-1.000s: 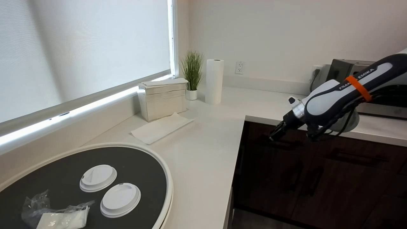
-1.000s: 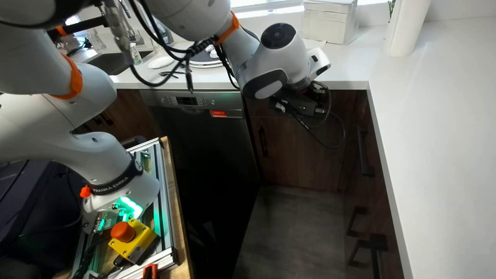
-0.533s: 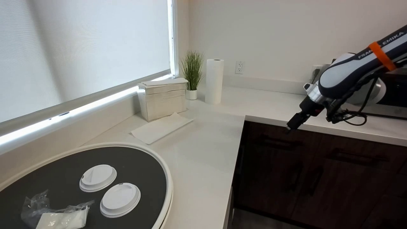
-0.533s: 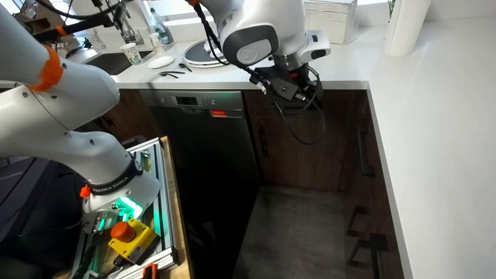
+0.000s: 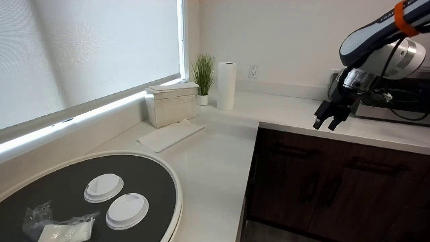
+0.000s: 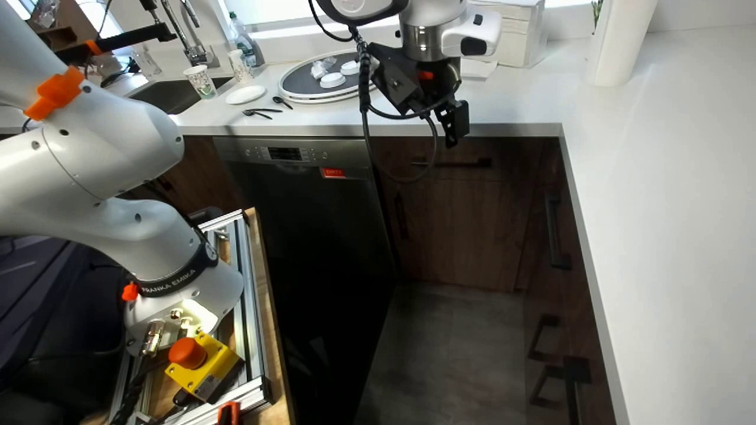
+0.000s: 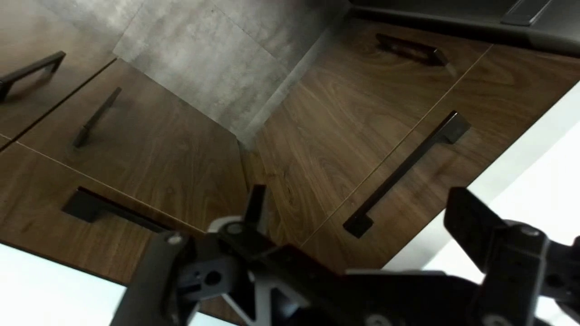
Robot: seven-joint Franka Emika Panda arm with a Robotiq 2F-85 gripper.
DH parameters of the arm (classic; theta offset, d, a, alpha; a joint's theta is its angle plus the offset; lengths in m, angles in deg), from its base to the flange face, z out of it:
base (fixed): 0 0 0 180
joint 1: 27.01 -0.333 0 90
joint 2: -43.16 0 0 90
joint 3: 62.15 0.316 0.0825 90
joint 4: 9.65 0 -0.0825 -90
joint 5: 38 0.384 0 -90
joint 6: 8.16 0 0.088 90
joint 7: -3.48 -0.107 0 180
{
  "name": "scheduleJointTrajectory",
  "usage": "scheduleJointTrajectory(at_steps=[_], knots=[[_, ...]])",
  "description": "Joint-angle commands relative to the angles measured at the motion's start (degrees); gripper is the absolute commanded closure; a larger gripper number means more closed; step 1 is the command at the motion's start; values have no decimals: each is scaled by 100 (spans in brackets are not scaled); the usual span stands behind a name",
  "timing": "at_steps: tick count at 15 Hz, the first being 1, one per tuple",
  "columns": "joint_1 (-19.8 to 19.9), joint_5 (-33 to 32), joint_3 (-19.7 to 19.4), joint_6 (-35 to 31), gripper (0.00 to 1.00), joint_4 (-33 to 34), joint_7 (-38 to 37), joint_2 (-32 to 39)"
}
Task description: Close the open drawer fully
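Observation:
The drawer [image 6: 508,154] is the dark brown wood front panel right of the dishwasher, under the counter edge. Its black bar handle [image 6: 452,163] shows in an exterior view. In the wrist view the drawer front [image 7: 446,165] and its handle [image 7: 405,174] are on the right. The panel looks flush with the cabinet door below it, and no white inner walls show. My gripper [image 5: 325,125] is open and empty, with its two fingertips apart. In the other exterior picture the gripper [image 6: 453,139] is seen edge-on, at about counter-edge height, apart from the handle.
The dishwasher [image 6: 307,200] stands left of the drawer. The white counter [image 6: 667,195] turns a corner to the right, with more handled drawers [image 5: 379,164] below it. A paper towel roll [image 5: 226,85], a towel stack [image 5: 173,106] and a round tray [image 5: 147,168] stand on the counter.
The arm has risen, drawn away from the drawer front and turned, so both spread fingertips now show. The drawer handle has come into sight. The base light changed from green to pale.

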State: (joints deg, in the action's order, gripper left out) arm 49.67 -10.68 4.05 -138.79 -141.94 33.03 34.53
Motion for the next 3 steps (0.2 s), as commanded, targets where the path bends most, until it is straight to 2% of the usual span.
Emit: scheduleJointTrajectory(at_steps=[1, 3], knots=[[-1162, -541, -1107, -123, 0, -37, -468, 290], [-1180, -549, -1104, -91, 0, -54, -572, 155]])
